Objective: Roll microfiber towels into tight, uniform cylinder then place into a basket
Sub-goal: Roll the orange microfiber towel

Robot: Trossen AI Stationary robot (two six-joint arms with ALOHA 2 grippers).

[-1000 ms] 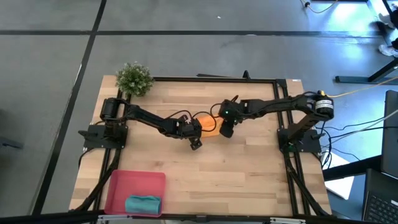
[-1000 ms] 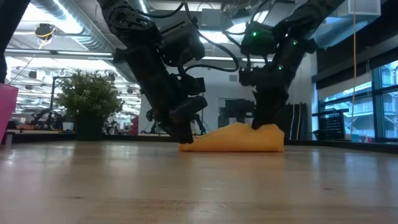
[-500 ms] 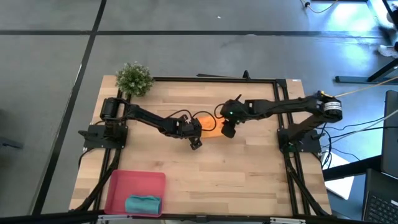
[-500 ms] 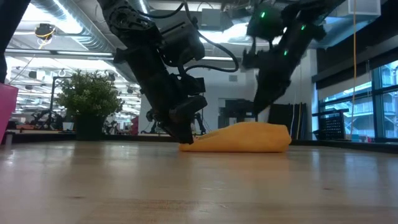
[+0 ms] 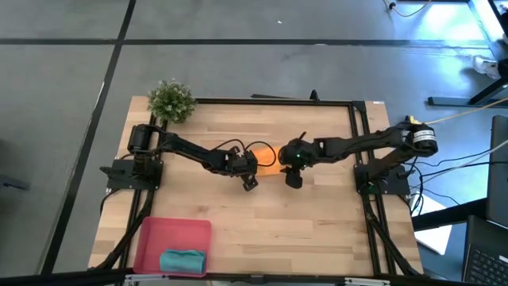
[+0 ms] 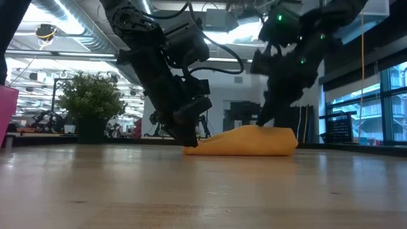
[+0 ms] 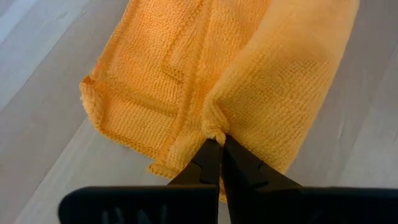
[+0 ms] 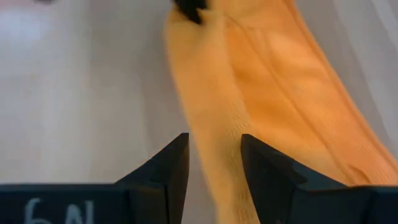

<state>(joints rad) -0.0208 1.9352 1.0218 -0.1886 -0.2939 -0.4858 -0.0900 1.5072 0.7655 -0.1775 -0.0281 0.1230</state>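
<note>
Orange towel (image 5: 267, 159) is pinched at one end by the left gripper (image 7: 217, 144); the right gripper (image 8: 213, 155) is held at the other end, jaws apart.

The orange towel is seen partly rolled near the middle of the wooden table (image 5: 317, 214), well apart from the red-pink basket (image 5: 173, 235) at the table's front-left corner. A fold of the towel's edge is clamped between the left gripper's pressed-together fingertips (image 7: 211, 155). The right gripper's fingers (image 8: 166, 171) are spread, with the towel's edge seen between them; whether it is touched cannot be told. The teal towel (image 5: 183, 260) is found rolled inside the basket. A potted plant (image 5: 171, 100) is placed at the table's back-left corner, far from the orange towel.
</note>
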